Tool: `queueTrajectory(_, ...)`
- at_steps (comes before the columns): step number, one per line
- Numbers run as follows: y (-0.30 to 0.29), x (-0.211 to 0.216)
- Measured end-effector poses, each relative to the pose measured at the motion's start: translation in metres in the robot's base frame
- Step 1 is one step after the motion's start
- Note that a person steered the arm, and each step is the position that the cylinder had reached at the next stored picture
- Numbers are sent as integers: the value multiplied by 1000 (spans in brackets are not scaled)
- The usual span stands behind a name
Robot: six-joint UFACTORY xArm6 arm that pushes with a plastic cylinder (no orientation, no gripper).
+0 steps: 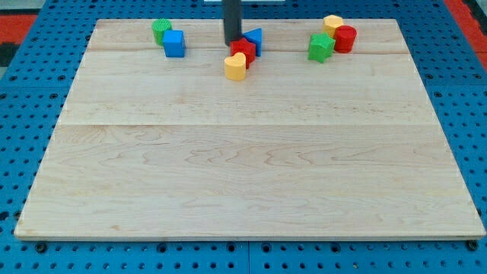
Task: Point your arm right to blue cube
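Observation:
The blue cube [174,43] sits near the view's top left, touching a green block [160,30] behind it. My rod comes down from the view's top, and my tip [232,42] rests on the board to the right of the blue cube, about a cube's width and a half away. Just right of my tip lie a red block [243,52] and a blue triangular block [254,39]. A yellow heart-shaped block [236,67] lies just below the red one.
At the view's top right are a green star-shaped block [320,47], a red cylinder [345,39] and a yellow block [332,24]. The wooden board [243,167] lies on a blue pegboard [15,91].

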State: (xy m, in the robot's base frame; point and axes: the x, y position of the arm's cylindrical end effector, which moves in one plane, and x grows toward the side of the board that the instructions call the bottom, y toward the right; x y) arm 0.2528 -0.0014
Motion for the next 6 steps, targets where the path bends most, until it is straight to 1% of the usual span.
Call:
queueTrajectory(1, 55, 0)
queueTrajectory(2, 38, -2)
queueTrajectory(3, -57, -3)
queueTrajectory(4, -120, 24)
queueTrajectory(5, -137, 80)
queueTrajectory(6, -123, 105)
